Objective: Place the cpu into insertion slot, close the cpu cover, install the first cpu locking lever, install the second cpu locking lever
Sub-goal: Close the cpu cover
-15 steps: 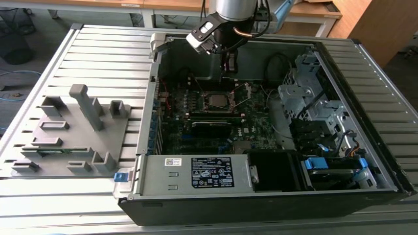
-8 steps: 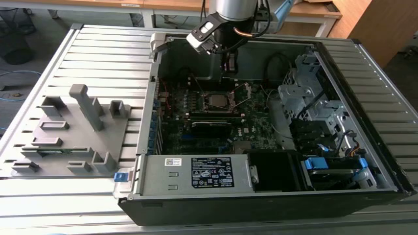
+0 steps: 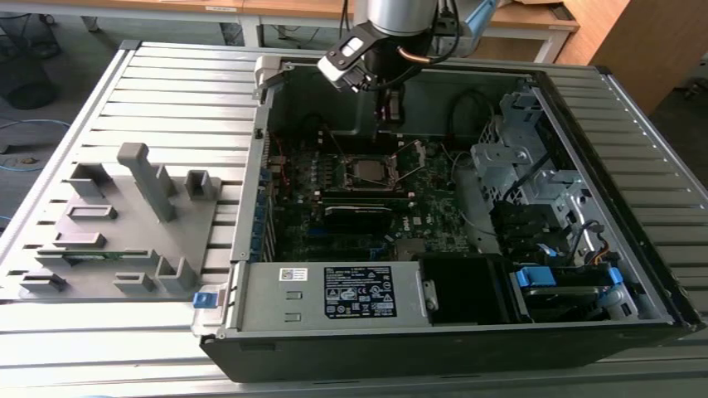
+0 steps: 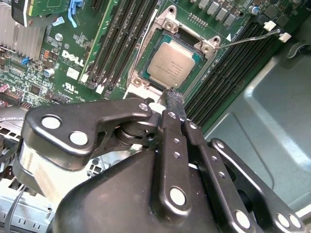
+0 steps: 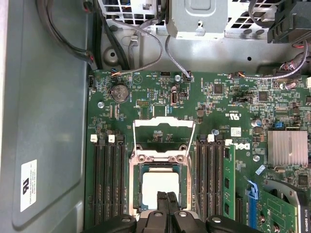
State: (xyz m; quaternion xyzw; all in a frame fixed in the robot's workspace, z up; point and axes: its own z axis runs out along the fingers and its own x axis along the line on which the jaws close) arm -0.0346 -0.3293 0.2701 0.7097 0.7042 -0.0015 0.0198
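Now we see the cpu (image 5: 163, 187) already seated flat in the slot (image 5: 136, 187), near the middle of the exterior view, inside the open case (image 3: 443, 348) on the slatted counter (image 3: 166, 91). The pincer (image 5: 167, 200) hangs over it and reaches in from the upper middle of that frame. In both wrist views its two fingertips (image 4: 173, 99) are pressed together with nothing between them, so we judge it clenched and empty. In the first wrist view the tips cover one edge of the cpu. Whether they touch the chip or only hover above it, we cannot tell.

The cover (image 5: 164, 122) is not yet closed. It is swung back from the slot and lies on the far side of the cpu from the fingertips: first the cpu, then the hinge, then the cover. The hinge edge runs across the line of the fingers, not along it. In the second wrist view one thin wire lever (image 4: 252, 37) stands free beside the slot, apart from the pincer. We judge the first step done and the other three not yet done.
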